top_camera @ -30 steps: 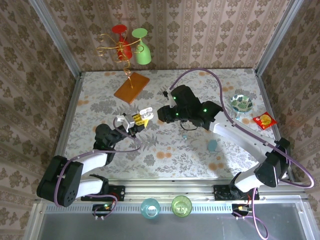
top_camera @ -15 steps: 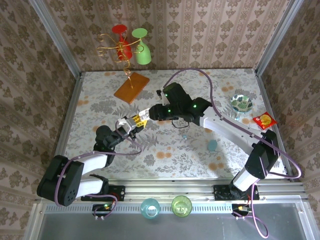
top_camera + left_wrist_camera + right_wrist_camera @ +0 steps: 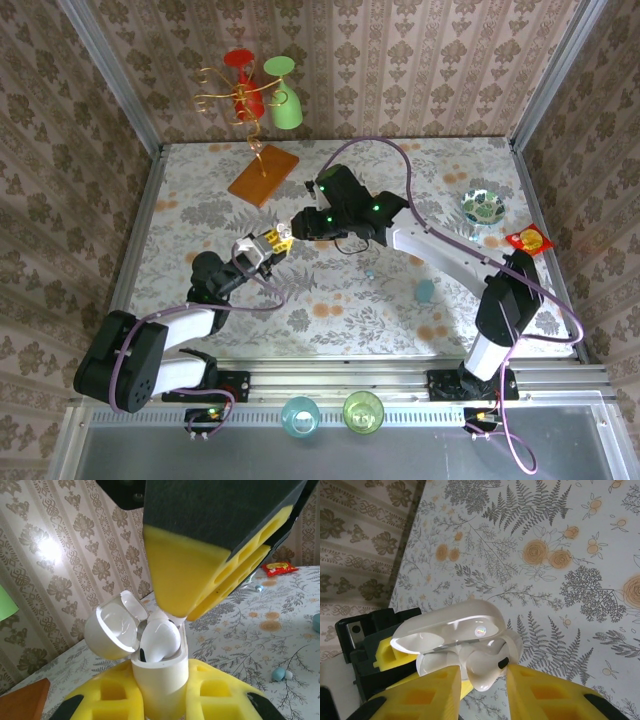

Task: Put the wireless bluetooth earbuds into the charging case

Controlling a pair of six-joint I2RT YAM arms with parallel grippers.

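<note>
Arms meeting over counter (image 3: 200,190) | my left fingers (image 3: 100,700) pinching upright white charging case (image 3: 160,682), lid (image 3: 112,630) open | my right fingers (image 3: 540,695) part open by glossy earbud (image 3: 481,672) at its mouth

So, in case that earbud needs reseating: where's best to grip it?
Grip the earbud by its rounded top, from above, probably: its lower part is sunk in the upright case, and the open lid blocks one side.
</note>
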